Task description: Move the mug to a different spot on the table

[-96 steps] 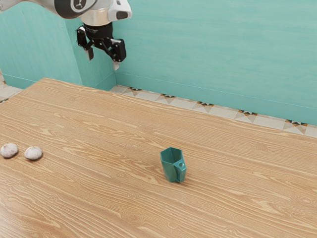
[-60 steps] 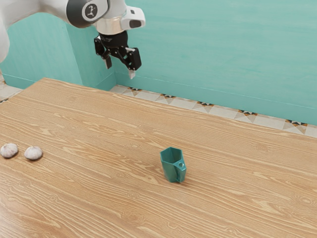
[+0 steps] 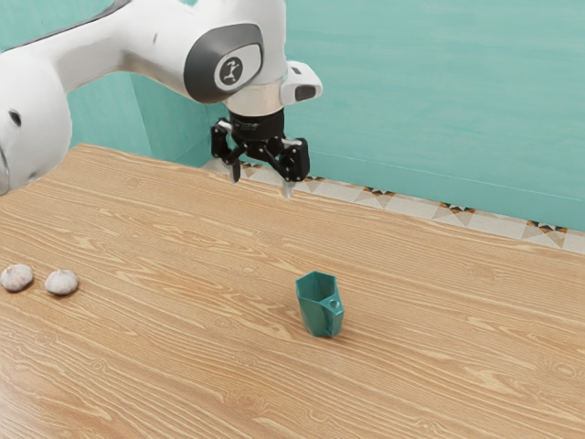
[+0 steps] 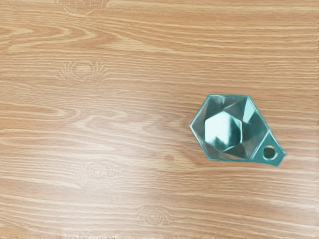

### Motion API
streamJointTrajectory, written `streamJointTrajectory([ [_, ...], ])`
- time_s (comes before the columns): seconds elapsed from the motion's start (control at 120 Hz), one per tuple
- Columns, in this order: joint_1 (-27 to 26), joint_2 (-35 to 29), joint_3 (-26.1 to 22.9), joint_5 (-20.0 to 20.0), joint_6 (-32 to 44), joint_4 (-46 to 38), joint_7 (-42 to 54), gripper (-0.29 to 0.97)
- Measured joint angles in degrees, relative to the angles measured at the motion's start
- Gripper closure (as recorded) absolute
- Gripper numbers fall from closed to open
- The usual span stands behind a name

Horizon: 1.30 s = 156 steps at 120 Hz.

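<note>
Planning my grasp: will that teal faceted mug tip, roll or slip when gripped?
The teal faceted mug stands upright on the wooden table, so rolling seems unlikely. It looks rigid; its flat facets should seat the fingers, though the glossy finish may slip. The side handle probably puts weight off-centre, so a push could spin it.

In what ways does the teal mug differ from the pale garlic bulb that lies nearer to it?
Colour: the mug is teal, the garlic bulb pale grey-white. Shape: the mug is faceted, with angular walls and a handle; the garlic bulb is a ridged rounded lump. Pose: the mug stands upright, opening upward; the garlic bulb lies low. Both rest on the wooden table, apart from each other.
</note>
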Motion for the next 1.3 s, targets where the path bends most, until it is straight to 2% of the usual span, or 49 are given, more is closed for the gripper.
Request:
streamJointTrajectory([
  [0.067,1.7,-2.6,-1.5,-3.2,0.3,-0.2,-0.8,0.0],
  [0.192,6.9,-4.0,-7.6,-8.6,1.6,-1.7,-2.2,0.0],
  [0.292,7.6,-4.6,-9.1,-12.6,4.1,-5.2,-3.6,0.0],
  [0.383,7.5,-5.0,-9.9,-14.6,5.9,-7.0,-6.3,0.0],
  [0.583,7.2,-6.5,-12.2,-16.0,8.9,-11.3,-16.5,0.0],
  [0.867,6.7,-8.6,-14.6,-16.0,11.1,-13.4,-36.3,0.0],
  [1.008,7.1,-9.4,-16.4,-16.4,15.4,-15.9,-44.5,0.0],
  [1.133,11.6,-12.7,-20.1,-16.8,20.6,-15.8,-50.3,0.0],
  [1.233,13.5,-17.1,-21.4,-18.9,23.5,-13.3,-54.1,0.0],
  [1.3,16.8,-19.1,-24.8,-20.0,24.7,-10.6,-56.3,0.0],
])
